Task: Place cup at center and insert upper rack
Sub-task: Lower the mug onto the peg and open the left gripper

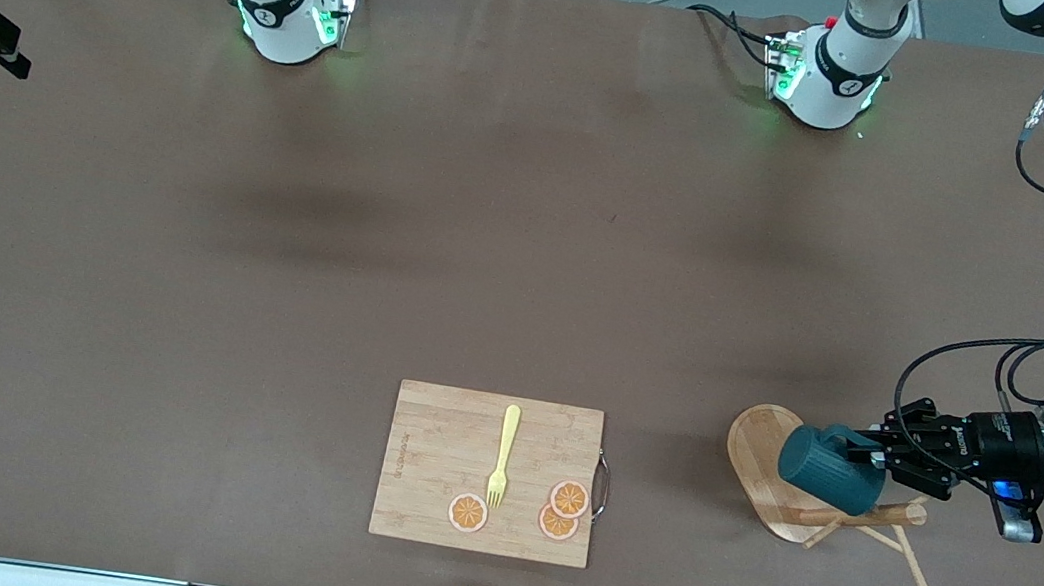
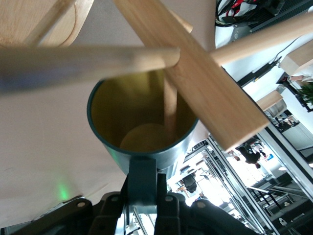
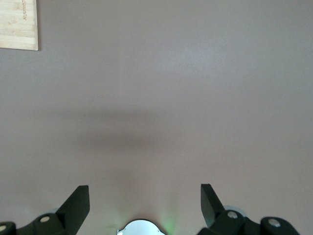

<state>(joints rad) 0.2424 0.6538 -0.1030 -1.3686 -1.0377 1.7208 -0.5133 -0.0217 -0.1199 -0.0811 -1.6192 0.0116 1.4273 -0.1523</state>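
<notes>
1. The left gripper [image 1: 875, 459] is clamped on the small angular handle of the dark teal ribbed cup with the mustard-yellow inside [image 1: 830, 467]. It holds the cup on its side, over the oval base of the light wooden mug-tree rack [image 1: 754, 447], at the left arm's end of the bench [image 1: 279, 301].
2. In the left wrist view a thin peg [image 2: 170, 105] of the rack reaches into the cup's mouth [image 2: 146, 125], so the cup is going onto the tree.
3. The right gripper [image 3: 144, 205] waits with its fingers spread apart over bare bench; it shows at the left edge of the front view.
4. Judged from this, the task is late: the cup is grasped and going onto the rack's peg.
5. The rack stands upright on its oval base.
6. A rectangular wooden cutting board [image 1: 444, 424] carrying a yellow fork [image 1: 504, 452] and orange slices [image 1: 567, 499] lies nearer the middle.
</notes>
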